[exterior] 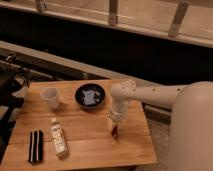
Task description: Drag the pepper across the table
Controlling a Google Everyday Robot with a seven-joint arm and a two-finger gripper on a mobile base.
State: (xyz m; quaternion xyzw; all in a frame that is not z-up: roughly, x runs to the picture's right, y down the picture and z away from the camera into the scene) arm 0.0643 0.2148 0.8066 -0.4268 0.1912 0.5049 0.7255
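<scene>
The wooden plank table (85,142) fills the lower left of the camera view. The small dark red pepper (115,133) is held in my gripper, just above the table's right part. The gripper points down from the white arm and its tips reach the pepper. The upper end of the pepper is hidden by the gripper.
A dark bowl (90,95) holding a pale item stands at the back middle of the table. A white cup (50,97) stands at the back left. A small bottle (58,137) lies at the front left beside a black-and-white striped flat item (35,146). The right table edge is close to the gripper.
</scene>
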